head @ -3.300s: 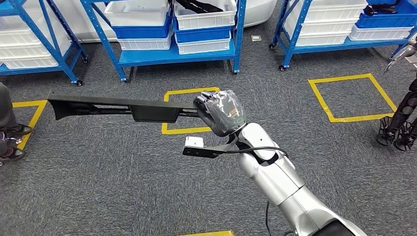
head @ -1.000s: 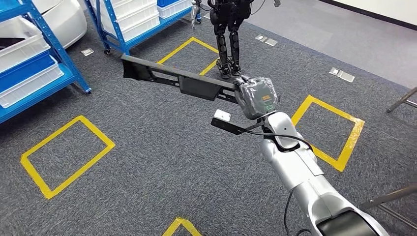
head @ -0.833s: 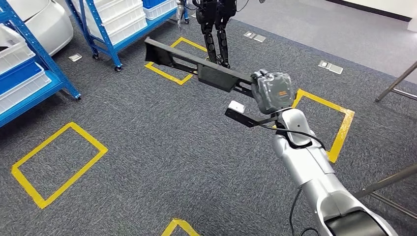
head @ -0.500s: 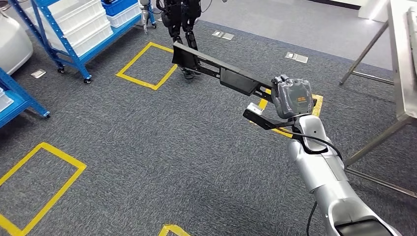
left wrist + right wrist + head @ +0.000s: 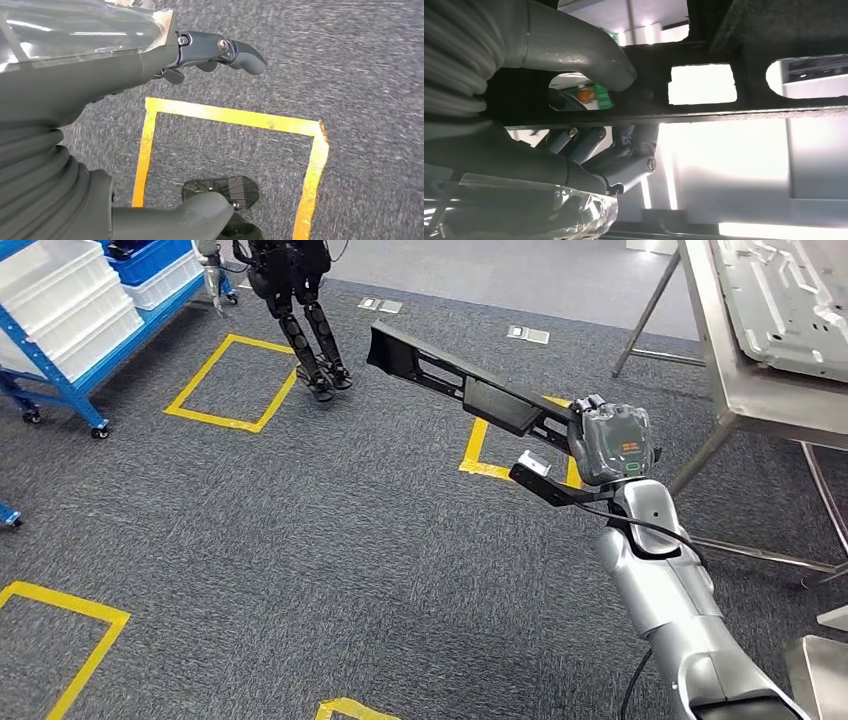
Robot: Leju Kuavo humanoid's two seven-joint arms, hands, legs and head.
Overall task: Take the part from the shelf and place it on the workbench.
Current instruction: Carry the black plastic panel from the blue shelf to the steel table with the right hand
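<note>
In the head view the whole scene has shifted since the earlier frames: the camera has turned, the blue shelf [image 5: 70,330] now sits at upper left and a metal workbench [image 5: 760,390] has come in at upper right. The right hand [image 5: 610,445], right of centre, grips one end of the long black part [image 5: 470,390], which reaches up-left from it over the carpet.

In the left wrist view the left hand [image 5: 150,60] holds nothing, fingers apart above a yellow floor square [image 5: 235,150].

In the right wrist view the thumb and fingers [image 5: 624,155] clamp the part's slotted bar.
</note>
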